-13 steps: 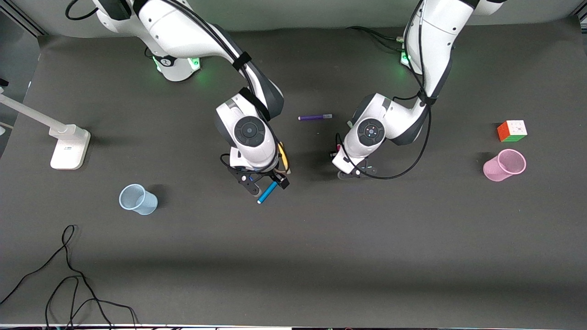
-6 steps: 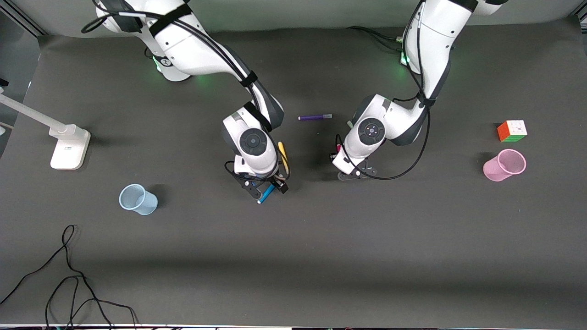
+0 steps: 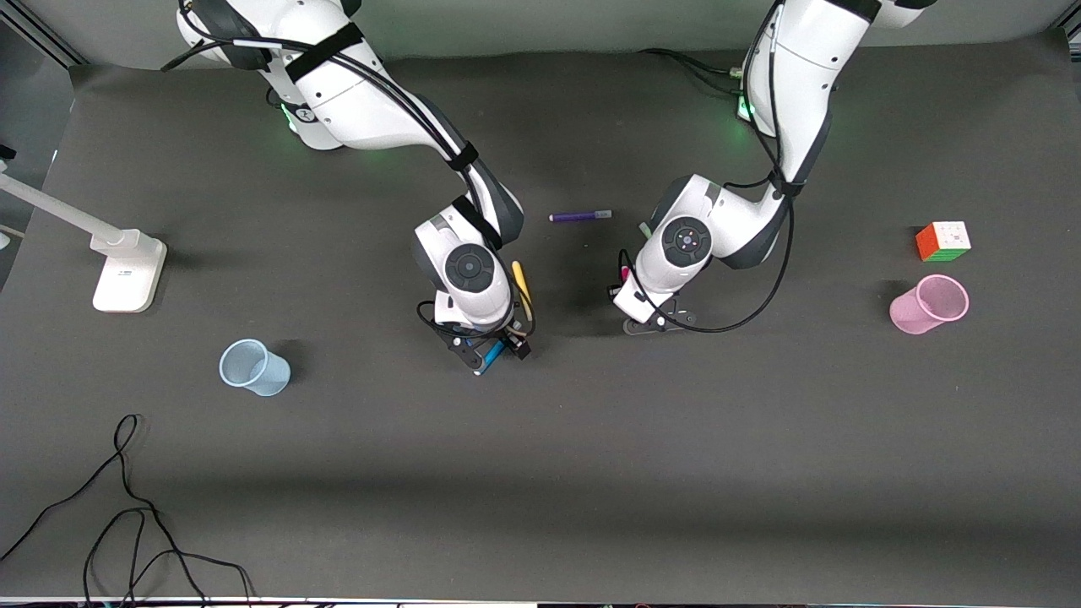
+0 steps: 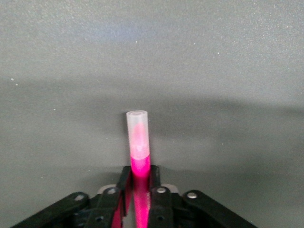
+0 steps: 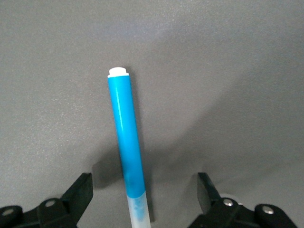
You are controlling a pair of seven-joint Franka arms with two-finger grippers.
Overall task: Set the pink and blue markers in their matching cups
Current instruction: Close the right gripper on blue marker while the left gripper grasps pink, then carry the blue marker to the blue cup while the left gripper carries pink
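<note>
Two grasps in progress, at different stages. Left gripper [image 4: 138,190]: fingers pinching the slim magenta-pink marker with pale cap [image 4: 138,142], low at the table. Right gripper [image 5: 145,190]: fingers spread wide either side of the bright blue marker with pale cap [image 5: 126,137], which lies flat on the dark mat, no contact visible.

Small translucent pale blue cup [image 3: 252,367] stands at about 9 o'clock from the blue marker, toward the right arm's end; translucent pink cup [image 3: 929,305] at about 3 o'clock from the left gripper, multicoloured puzzle cube [image 3: 943,241] just beside it.

Advice: centre the blue barrel between the fingers before closing; lift the pink marker straight up, watch for pivoting.
</note>
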